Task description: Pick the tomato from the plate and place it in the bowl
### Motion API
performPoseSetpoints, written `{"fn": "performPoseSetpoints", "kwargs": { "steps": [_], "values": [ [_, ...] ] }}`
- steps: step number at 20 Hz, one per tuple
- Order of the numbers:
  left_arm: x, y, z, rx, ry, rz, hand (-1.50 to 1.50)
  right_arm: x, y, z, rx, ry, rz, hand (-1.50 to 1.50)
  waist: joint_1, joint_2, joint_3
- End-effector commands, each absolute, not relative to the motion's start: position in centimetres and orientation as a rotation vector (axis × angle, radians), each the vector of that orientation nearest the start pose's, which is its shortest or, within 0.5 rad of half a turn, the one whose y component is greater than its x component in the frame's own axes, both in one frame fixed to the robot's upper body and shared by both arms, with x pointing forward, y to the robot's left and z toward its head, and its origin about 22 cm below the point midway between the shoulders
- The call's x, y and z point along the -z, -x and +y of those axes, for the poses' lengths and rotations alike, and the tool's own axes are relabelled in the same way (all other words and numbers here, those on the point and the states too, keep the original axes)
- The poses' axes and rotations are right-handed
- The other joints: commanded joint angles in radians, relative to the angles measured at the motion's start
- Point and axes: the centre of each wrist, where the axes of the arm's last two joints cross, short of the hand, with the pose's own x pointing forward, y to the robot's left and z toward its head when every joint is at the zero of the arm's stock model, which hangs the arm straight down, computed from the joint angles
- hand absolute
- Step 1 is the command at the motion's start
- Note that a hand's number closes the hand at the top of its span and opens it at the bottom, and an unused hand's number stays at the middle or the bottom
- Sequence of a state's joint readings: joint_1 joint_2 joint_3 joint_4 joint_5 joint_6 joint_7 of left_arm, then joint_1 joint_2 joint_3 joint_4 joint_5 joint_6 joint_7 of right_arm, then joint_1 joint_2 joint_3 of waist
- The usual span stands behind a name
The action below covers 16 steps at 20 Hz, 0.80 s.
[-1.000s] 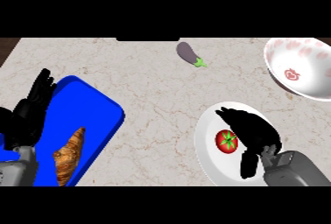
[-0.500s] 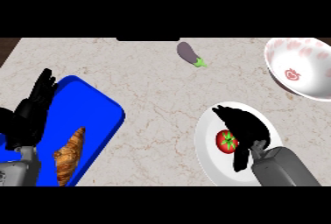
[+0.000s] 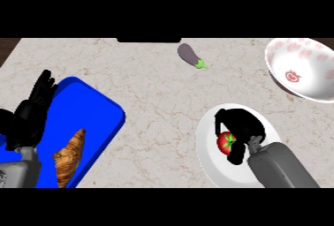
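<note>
The robot's right hand (image 3: 243,128) curls round the small red tomato (image 3: 225,142) on the white round plate (image 3: 218,170). The white red-patterned bowl (image 3: 306,86) sits well apart. Its left hand (image 3: 31,114) rests open, released.

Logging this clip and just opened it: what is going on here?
The right hand is curled around the tomato, which sits on the white plate at the counter's right. The tomato has not been lifted, and the bowl at the far right stands waiting. The left hand rests open over the blue tray holding a croissant. An eggplant lies untouched at the back.
</note>
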<state>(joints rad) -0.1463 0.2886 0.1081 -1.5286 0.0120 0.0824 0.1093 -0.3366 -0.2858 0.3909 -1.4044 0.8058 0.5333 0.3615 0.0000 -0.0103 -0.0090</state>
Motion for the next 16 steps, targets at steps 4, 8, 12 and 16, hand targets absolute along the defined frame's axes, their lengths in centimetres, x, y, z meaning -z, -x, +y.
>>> {"fn": "performPoseSetpoints", "kwargs": {
  "steps": [4, 8, 12, 16],
  "values": [
    [-6.6, -29.0, 29.7, 0.077, -0.328, -1.577, 0.00, -2.6, -31.7, -16.9, -1.482, 0.532, -0.961, 1.50, 0.005, 0.011, 0.009],
    [-4.4, -27.3, 29.8, 0.092, -0.318, -1.577, 0.00, -5.1, -34.1, -16.8, -1.318, 0.645, -0.949, 1.50, 0.011, 0.012, 0.009],
    [-7.1, -28.5, 30.7, 0.099, -0.318, -1.595, 0.00, -6.4, -38.3, -18.6, -1.041, 0.807, -0.905, 1.50, 0.048, 0.026, 0.011],
    [-6.2, -27.9, 30.1, 0.087, -0.294, -1.583, 0.00, -8.9, -40.8, -17.1, -0.994, 0.932, -0.970, 1.50, 0.030, 0.017, 0.009]
  ]
}}
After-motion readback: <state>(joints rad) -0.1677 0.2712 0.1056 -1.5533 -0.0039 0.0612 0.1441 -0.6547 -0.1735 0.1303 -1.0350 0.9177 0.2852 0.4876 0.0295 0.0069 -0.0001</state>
